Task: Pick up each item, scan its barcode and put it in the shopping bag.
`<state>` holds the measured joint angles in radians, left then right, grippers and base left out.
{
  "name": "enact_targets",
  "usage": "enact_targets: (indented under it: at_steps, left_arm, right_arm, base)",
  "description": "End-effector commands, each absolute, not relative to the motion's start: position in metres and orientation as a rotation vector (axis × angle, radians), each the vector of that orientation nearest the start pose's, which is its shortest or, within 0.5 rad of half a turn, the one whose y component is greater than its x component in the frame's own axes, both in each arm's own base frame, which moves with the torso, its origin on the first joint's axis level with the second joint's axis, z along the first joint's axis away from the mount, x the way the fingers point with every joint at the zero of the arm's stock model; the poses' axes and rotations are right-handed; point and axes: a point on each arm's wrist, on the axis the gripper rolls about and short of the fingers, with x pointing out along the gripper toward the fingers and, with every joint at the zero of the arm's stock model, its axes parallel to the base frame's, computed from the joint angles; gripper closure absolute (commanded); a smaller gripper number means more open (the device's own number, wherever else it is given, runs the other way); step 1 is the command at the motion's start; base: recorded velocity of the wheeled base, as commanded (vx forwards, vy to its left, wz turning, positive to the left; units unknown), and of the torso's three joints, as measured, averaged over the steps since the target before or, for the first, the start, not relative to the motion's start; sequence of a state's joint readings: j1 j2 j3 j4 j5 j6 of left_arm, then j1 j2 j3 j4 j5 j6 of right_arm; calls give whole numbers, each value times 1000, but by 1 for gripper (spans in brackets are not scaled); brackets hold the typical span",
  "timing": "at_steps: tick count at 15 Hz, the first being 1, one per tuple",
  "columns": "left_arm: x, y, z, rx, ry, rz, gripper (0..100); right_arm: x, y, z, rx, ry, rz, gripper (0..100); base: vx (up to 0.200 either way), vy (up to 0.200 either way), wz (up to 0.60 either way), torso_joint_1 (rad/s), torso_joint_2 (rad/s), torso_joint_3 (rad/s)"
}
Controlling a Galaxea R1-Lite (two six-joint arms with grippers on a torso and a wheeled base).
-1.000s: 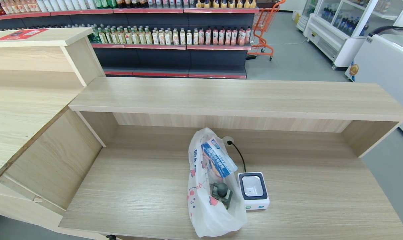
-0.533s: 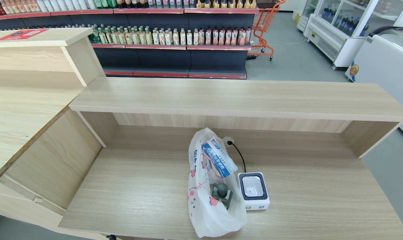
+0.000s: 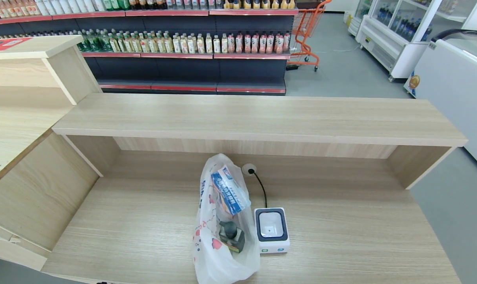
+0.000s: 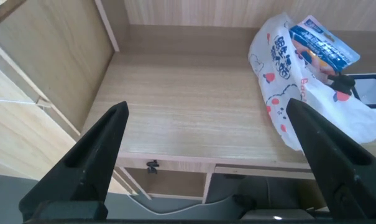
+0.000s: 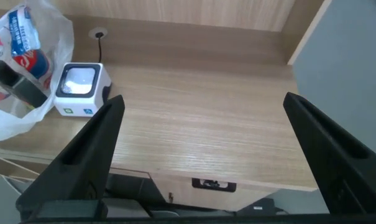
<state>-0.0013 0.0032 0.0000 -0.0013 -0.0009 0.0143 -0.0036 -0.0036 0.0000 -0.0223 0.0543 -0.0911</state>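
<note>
A white plastic shopping bag (image 3: 209, 256) with red and blue print stands on the lower desk, near its front edge. A blue snack packet (image 3: 230, 189) sticks out of its top, and a dark bottle-topped item (image 3: 231, 236) lies inside. The white barcode scanner (image 3: 271, 229) sits touching the bag's right side. My left gripper (image 4: 209, 155) hangs open over the desk's front edge, with the bag (image 4: 281, 93) off to one side. My right gripper (image 5: 203, 155) is also open and holds nothing, with the scanner (image 5: 81, 89) and bag (image 5: 13, 118) beyond it.
A black cable (image 3: 260, 187) runs from the scanner to a hole at the back of the desk (image 3: 144, 228). A raised counter (image 3: 262, 118) spans the rear and a wooden side wall (image 3: 37, 189) closes the left. Bare desk stretches right of the scanner.
The whole head picture has shifted left and slightly down, so the camera moved. The bag, its contents and the scanner keep their places relative to each other.
</note>
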Motion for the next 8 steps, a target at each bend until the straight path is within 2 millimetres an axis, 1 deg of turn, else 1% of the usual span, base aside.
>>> enact_targets:
  at_steps: [1,3,4,5,8]
  left_arm:
    - [-22,0,76,14,9,-5,0]
    - [-23,0,76,11,0,-3,0]
    - [-23,0,76,11,0,-3,0]
    - [-23,0,76,11,0,-3,0]
    - [-23,0,76,11,0,-3,0]
  right_arm:
    - [-23,1,78,-91,-24,50,0]
    - [-23,1,78,-93,-22,50,0]
    - [-23,1,77,-93,-19,50,0]
    - [-23,1,77,-94,-18,50,100]
    - [-23,1,77,-96,-19,54,100]
  base:
    - [200,0,0,2,7,2]
    - [200,0,0,-10,-5,5]
    - [0,0,0,0,0,0]
    - [0,0,0,0,0,0]
    - [0,0,0,0,0,0]
